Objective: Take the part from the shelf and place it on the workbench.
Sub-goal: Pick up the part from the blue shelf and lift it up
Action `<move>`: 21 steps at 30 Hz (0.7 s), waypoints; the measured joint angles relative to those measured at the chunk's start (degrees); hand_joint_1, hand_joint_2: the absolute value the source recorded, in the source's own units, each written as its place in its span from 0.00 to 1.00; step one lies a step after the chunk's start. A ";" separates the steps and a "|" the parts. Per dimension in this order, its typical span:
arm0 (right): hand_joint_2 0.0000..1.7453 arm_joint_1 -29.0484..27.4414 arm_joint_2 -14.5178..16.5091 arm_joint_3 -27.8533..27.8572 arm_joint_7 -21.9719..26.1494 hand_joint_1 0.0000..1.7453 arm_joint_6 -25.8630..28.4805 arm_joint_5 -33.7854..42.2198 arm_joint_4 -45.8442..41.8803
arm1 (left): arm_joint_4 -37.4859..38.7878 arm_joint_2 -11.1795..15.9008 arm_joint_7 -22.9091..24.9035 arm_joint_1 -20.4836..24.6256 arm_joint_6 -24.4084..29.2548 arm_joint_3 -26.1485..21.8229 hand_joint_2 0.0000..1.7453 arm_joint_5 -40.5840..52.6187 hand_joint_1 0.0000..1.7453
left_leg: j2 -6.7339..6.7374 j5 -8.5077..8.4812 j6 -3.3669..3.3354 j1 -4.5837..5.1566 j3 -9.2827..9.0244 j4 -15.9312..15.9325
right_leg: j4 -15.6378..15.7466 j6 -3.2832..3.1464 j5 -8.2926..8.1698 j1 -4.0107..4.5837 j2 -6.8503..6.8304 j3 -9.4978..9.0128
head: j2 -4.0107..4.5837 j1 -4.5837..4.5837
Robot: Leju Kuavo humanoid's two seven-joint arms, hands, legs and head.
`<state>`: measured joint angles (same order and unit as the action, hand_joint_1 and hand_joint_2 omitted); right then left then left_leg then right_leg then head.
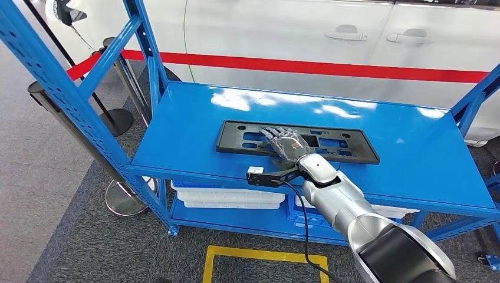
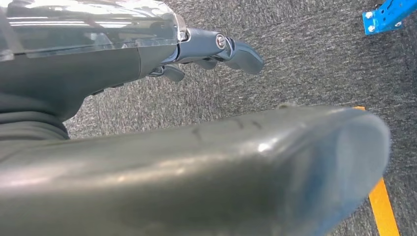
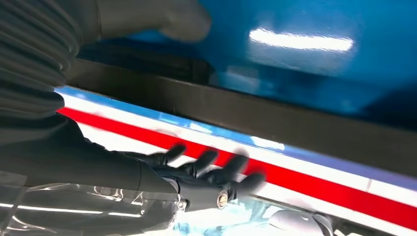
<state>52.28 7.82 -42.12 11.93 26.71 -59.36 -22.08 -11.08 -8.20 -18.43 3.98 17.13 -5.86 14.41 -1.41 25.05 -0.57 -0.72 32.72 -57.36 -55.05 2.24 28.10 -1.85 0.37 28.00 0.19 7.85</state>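
The part (image 1: 348, 147) is a flat black rectangular plate with cut-outs, lying on the top deck of the blue shelf (image 1: 413, 159). My right hand (image 1: 286, 144) reaches over the part's near long edge with its fingers stretched across the top. In the right wrist view the part's edge (image 3: 275, 118) runs as a dark band between the thumb (image 3: 172, 19) and the spread fingers (image 3: 206, 169), which stand clear of it. My left hand (image 2: 216, 49) hangs over grey carpet and holds nothing.
White bins (image 1: 230, 197) sit on the lower deck. Blue uprights (image 1: 71, 100) frame the shelf's left side, beside a stanchion base (image 1: 124, 197). A white car stands behind a red barrier belt. A yellow floor marking (image 1: 265, 256) lies in front.
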 joint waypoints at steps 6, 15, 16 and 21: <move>1.00 -0.01 -0.19 0.70 3.04 1.00 -0.11 3.39 -1.35 | 0.00 0.00 -0.22 -0.01 0.00 -0.32 0.00 -0.18 0.00 | 0.01 0.00 0.00 -0.02 -0.01 0.01 | -0.07 -0.02 0.03 0.00 0.00 0.02 | -0.01 0.00; 1.00 0.28 -0.57 0.96 3.64 1.00 0.97 3.96 -2.94 | 0.00 0.00 -0.28 0.00 -0.05 -0.75 0.00 -0.17 0.00 | 0.02 0.00 0.00 -0.01 -0.04 0.01 | -0.07 -0.02 0.04 0.00 0.02 0.00 | 0.01 0.00; 1.00 0.26 -0.62 0.94 3.71 1.00 1.42 3.94 -3.11 | 0.00 0.00 -0.29 0.00 -0.07 -0.82 0.00 -0.17 0.00 | 0.03 0.00 0.00 -0.01 -0.04 0.01 | -0.07 -0.02 0.04 0.00 0.02 0.00 | 0.01 0.00; 1.00 0.18 -0.87 0.67 3.86 1.00 3.11 4.27 -3.85 | 0.00 0.00 -0.39 -0.02 -0.10 -1.11 0.00 -0.41 0.00 | 0.03 0.00 0.00 -0.01 -0.05 0.01 | -0.08 -0.02 0.04 0.00 0.01 0.00 | 0.01 0.00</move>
<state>52.46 6.95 -41.46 15.79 29.82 -55.10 -25.92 -11.08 -8.20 -18.81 3.96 17.03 -6.97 14.00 -1.38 25.05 -0.56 -0.74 32.68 -57.36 -55.12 2.22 28.14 -1.85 0.38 28.00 0.19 7.85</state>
